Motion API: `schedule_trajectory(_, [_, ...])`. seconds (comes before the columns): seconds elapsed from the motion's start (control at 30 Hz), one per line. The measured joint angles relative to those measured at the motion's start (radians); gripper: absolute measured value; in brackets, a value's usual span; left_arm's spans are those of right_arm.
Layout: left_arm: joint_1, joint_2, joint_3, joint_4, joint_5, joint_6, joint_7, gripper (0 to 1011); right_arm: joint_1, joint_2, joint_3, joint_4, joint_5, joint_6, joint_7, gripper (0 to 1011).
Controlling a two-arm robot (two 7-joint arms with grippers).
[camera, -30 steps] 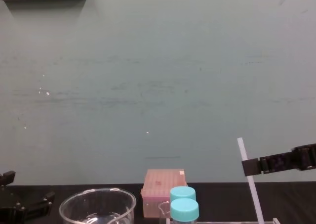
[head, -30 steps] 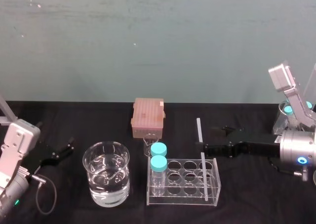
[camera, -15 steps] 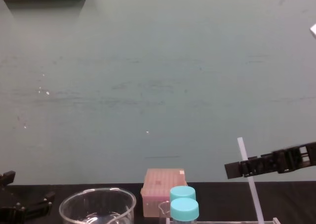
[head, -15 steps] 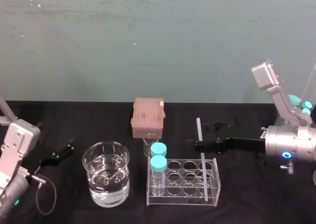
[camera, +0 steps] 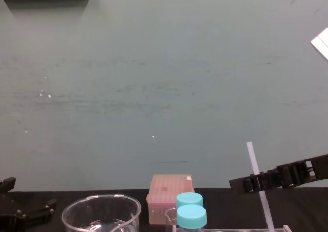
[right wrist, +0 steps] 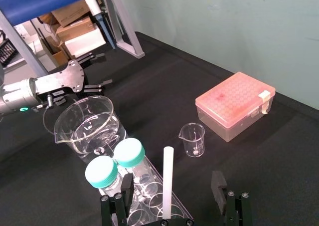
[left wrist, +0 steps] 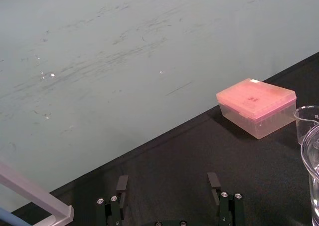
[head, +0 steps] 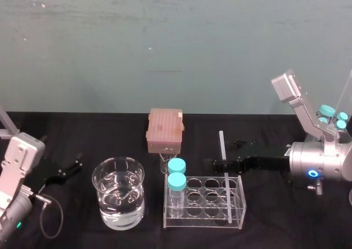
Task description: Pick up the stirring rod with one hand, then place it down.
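- Head view gave me the stirring rod [head: 226,189] standing in the clear rack [head: 204,204]. It was in a hole at the rack's right end and leaned a little, its top toward the wall.
- The rod's upper part rose well above the rack. It was also well above the two blue-capped bottles [head: 176,181] that stood at the rack's left end.
- The right gripper [head: 225,153] reached in from the right at the height of the rod's upper part, above the black table [head: 275,219].
- In the right wrist view I saw its jaws spread wide, with one of the fingers [right wrist: 121,193] on each side of the rod. There was a clear gap on both sides, and nothing was pinched.
- In the chest view the gripper's dark finger crossed the rod below its top. From that side I could not tell whether the two touched.
- The left gripper [head: 70,169] was parked low at the left side of the table, well apart from the rack. The left wrist view showed its fingers [left wrist: 121,186] spread, with nothing between them.
- Between the left gripper and the rack stood a large beaker [head: 118,194] with water in it.
- Behind the rack I saw a pink tip box [head: 164,129], and near its front a small empty beaker [right wrist: 192,138].
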Motion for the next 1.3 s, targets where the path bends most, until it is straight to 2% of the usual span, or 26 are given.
schedule_trajectory(0.33, [0.0,0.0,0.0,0.0,0.0,0.0,0.0,1004,0.0,0.0,0.0,0.0,0.001,0.002,-0.002,998])
schedule_trajectory(0.47, [0.0,0.0,0.0,0.0,0.0,0.0,0.0,1005,0.0,0.0,0.0,-0.001,0.001,0.001,-0.002,918])
schedule_trajectory(0.7, [0.0,0.0,0.0,0.0,0.0,0.0,0.0,1005,0.0,0.001,0.0,-0.002,0.001,0.0,-0.001,735])
schedule_trajectory(0.9, [0.0,0.0,0.0,0.0,0.0,0.0,0.0,1005,-0.001,0.001,0.001,-0.002,0.001,-0.001,-0.001,538])
schedule_trajectory(0.93, [0.0,0.0,0.0,0.0,0.0,0.0,0.0,1005,-0.001,0.001,0.001,-0.002,0.001,-0.001,-0.001,538])
schedule_trajectory(0.97, [0.0,0.0,0.0,0.0,0.0,0.0,0.0,1005,-0.001,0.001,0.001,-0.002,0.001,-0.001,-0.001,468])
schedule_trajectory(1.03, [0.0,0.0,0.0,0.0,0.0,0.0,0.0,1005,-0.001,0.001,0.001,-0.003,0.001,-0.001,-0.001,406])
schedule_trajectory(1.07, [0.0,0.0,0.0,0.0,0.0,0.0,0.0,1005,-0.001,0.001,0.001,-0.003,0.001,-0.001,0.0,343])
schedule_trajectory(1.1, [0.0,0.0,0.0,0.0,0.0,0.0,0.0,1005,-0.001,0.001,0.001,-0.003,0.001,-0.001,0.0,343])
schedule_trajectory(1.2, [0.0,0.0,0.0,0.0,0.0,0.0,0.0,1005,-0.001,0.001,0.001,-0.003,0.001,-0.001,0.0,224])
schedule_trajectory(1.3, [0.0,0.0,0.0,0.0,0.0,0.0,0.0,1005,-0.001,0.001,0.001,-0.003,0.001,-0.001,0.0,149])
